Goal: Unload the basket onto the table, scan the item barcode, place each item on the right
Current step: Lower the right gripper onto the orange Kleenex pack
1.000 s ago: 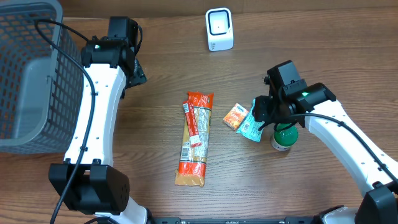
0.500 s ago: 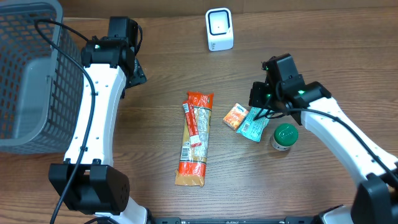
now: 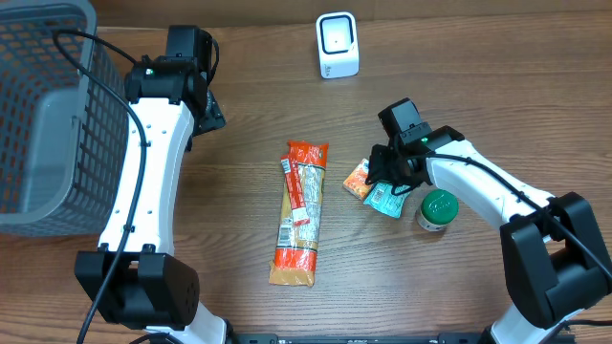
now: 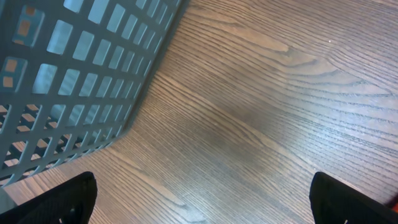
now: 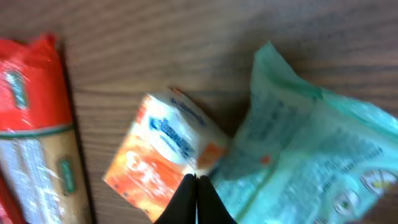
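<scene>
A small orange packet (image 3: 359,179) (image 5: 163,163) lies flat on the wooden table, its edge overlapped by a teal packet (image 3: 389,199) (image 5: 311,155). My right gripper (image 3: 382,175) (image 5: 196,178) hovers over the seam between these two, its black fingers pressed together and shut with nothing between them. A long red and tan pasta packet (image 3: 301,212) (image 5: 31,124) lies to the left. The white scanner (image 3: 337,45) stands at the far edge. My left gripper (image 3: 205,107) (image 4: 202,199) is open over bare wood beside the basket.
A grey mesh basket (image 3: 43,115) (image 4: 68,74) fills the far left of the table. A green-lidded jar (image 3: 438,210) stands just right of the teal packet, close under my right forearm.
My right gripper has moved left, off the green-lidded jar and over the orange and teal packets, and its fingers have shut. The left arm has not moved.
</scene>
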